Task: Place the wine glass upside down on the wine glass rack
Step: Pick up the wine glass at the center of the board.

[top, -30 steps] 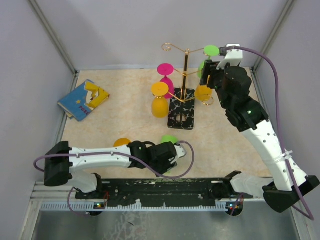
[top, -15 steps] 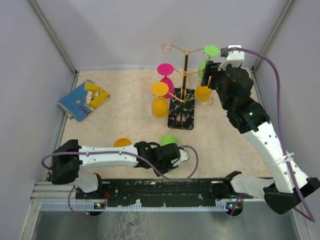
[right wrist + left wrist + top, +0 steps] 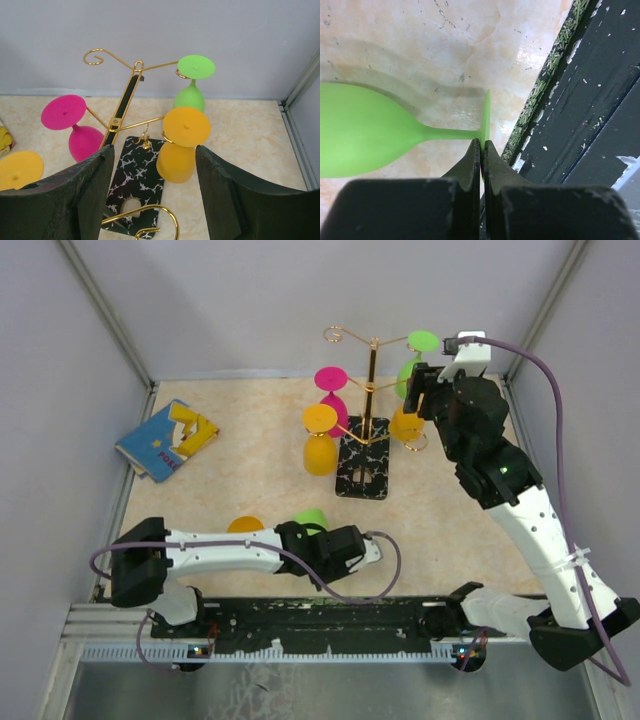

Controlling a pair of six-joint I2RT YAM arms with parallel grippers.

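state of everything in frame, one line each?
rack: upright, four glasses hung
pink glass: hung upside down
hung green glass: upside down
left hung orange glass: upside down
right hung orange glass: upside down
lying green glass: on its side, foot gripped
loose orange glass: mostly hidden, pose unclear
book: lying flat
left gripper: shut on lying green glass's foot
right gripper: open, empty

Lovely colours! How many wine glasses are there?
6. Four hang on the rack: pink glass, left yellow glass, high green glass, right yellow glass. The left tool pinches a lying green glass; an orange glass peeks behind that arm. More may hide.
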